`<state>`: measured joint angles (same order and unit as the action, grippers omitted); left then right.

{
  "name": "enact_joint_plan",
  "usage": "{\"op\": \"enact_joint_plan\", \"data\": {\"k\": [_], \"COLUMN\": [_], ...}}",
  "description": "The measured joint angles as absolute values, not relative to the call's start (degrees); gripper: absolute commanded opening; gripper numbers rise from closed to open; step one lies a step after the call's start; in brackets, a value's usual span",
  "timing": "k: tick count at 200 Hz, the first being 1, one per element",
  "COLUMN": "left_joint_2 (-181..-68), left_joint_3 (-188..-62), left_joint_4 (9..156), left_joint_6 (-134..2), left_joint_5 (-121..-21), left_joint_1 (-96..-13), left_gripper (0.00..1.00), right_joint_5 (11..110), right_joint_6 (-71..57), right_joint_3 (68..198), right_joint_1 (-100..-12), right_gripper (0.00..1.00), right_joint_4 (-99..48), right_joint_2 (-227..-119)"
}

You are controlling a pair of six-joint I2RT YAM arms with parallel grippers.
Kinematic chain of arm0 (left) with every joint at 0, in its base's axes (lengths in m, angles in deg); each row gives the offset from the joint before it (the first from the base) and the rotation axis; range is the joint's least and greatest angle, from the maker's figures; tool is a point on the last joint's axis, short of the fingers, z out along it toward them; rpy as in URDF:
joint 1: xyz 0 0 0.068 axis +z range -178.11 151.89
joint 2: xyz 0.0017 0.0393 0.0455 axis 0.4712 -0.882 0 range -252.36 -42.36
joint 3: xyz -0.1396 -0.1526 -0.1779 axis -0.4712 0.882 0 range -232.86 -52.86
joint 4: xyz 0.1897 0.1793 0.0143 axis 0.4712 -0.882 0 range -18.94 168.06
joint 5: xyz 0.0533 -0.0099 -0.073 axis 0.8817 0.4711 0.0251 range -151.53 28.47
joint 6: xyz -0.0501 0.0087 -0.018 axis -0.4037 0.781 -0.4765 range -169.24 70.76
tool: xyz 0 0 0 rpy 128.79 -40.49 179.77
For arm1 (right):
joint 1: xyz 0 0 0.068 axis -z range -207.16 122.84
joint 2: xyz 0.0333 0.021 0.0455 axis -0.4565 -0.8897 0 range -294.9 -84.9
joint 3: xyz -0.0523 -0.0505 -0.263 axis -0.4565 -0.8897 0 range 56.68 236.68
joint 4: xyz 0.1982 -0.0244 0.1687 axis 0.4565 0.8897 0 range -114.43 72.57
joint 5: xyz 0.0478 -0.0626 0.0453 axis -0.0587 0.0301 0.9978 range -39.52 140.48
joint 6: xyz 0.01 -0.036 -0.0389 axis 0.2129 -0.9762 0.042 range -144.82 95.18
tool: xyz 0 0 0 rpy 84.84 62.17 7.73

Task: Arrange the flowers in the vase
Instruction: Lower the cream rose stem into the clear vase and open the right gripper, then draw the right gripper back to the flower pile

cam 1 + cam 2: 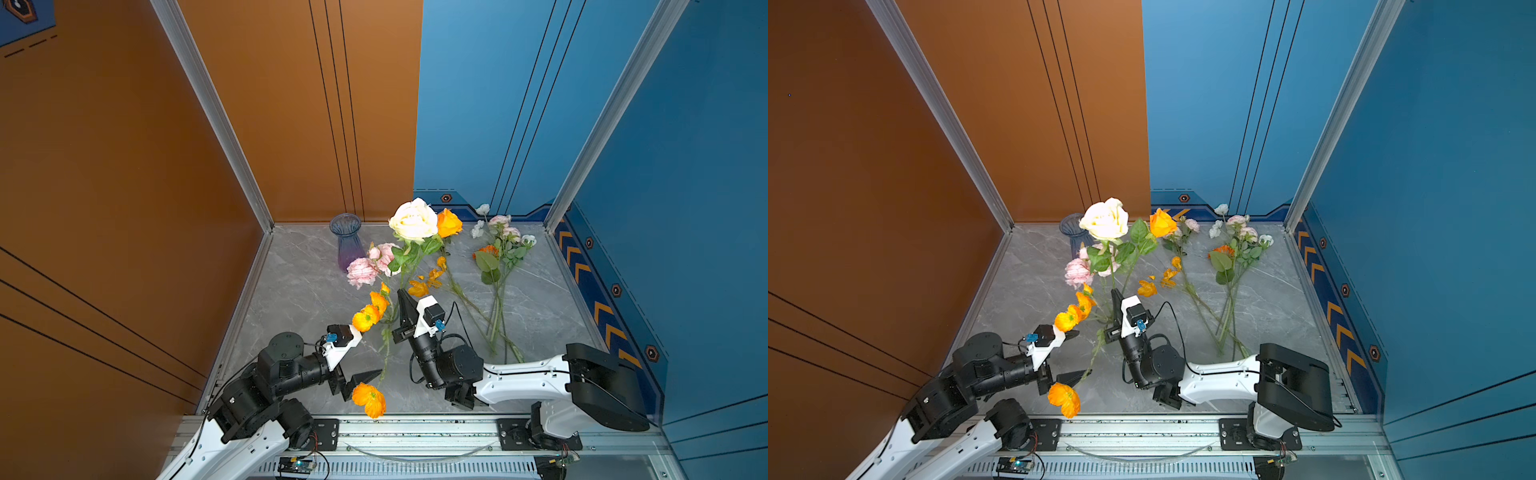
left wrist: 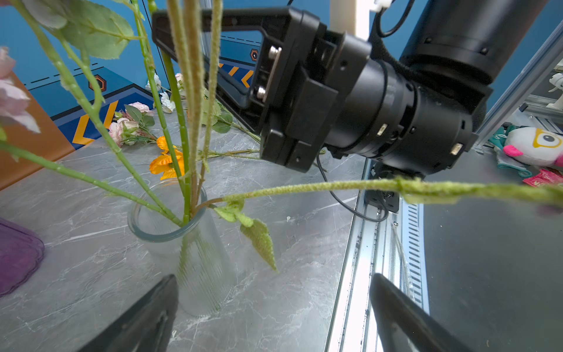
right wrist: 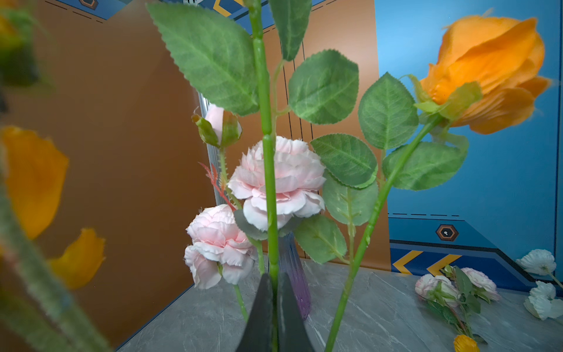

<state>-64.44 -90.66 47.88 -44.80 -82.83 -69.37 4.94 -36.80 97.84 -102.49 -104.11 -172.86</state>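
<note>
The grey marbled worktop (image 1: 291,299) carries 2 vases. A purple-blue fluted vase (image 1: 347,243) stands upright near the far left corner. A clear ribbed vase (image 2: 185,243) stands nearer the front with green stems (image 2: 182,122) in it. Toward the right, loose flowers (image 1: 500,257) with pink, white and orange blooms lie flat, stems pointing frontward. An orange-petalled sprig (image 1: 430,280) lies just left of them.

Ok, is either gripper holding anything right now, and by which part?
The right gripper pinches the cream rose by its green stem, below the leaves. The left gripper is open, holding nothing.
</note>
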Motion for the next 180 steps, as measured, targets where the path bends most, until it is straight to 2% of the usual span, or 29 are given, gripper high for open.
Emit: {"op": "enact_joint_plan", "data": {"k": [44, 81, 105, 150, 180], "left_joint_2": [-64.62, -64.62, -64.60, -64.40, -64.27], "left_joint_3": [-90.66, -90.66, -90.66, -90.66, -90.69], "left_joint_4": [47.91, 47.91, 47.91, 47.88, 47.86], "left_joint_6": [-44.80, -44.80, -44.80, -44.82, -46.61], "left_joint_5": [-82.88, -83.25, -83.27, -82.55, -78.24], "left_joint_1": [-69.37, -69.30, -69.26, -68.69, -68.12], "left_gripper": [0.98, 0.98, 0.98, 0.98, 0.98], "right_joint_5": [3.87, 2.97, -0.31, -12.46, -19.37], "right_joint_6": [-36.50, -37.68, -40.17, -44.65, -38.20], "right_joint_3": [97.32, 96.99, 95.20, 91.22, 90.46], "right_joint_1": [-102.51, -103.48, -105.86, -110.56, -109.84], "right_gripper": [0.38, 0.64, 0.77, 0.79, 0.75], "right_joint_4": [-104.18, -104.44, -104.49, -99.68, -79.68], "right_joint_2": [-173.41, -173.36, -171.99, -162.28, -148.88]}}
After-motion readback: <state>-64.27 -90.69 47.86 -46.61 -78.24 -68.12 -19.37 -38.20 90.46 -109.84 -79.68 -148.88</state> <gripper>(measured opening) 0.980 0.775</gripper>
